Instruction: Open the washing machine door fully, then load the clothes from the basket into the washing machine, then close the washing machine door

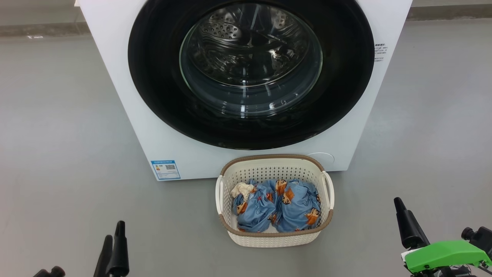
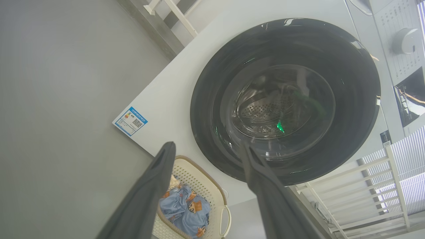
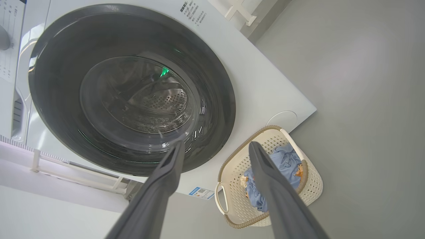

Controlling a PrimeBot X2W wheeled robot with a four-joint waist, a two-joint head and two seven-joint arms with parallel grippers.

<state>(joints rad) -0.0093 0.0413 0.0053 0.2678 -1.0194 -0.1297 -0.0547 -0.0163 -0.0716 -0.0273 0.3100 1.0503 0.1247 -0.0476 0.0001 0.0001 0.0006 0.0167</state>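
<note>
Basket (image 1: 273, 239) of clothes (image 1: 296, 207) before shut door (image 1: 153, 77), grey floor (image 1: 57, 134) around, left tool (image 2: 207, 146), right tool (image 3: 216, 143) spread apart

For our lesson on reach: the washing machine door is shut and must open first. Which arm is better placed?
Probably right. The left gripper and right gripper are open, empty and apart from the door, but the right reaches higher up the head view, nearer its rim. Which side opens is unclear.
</note>
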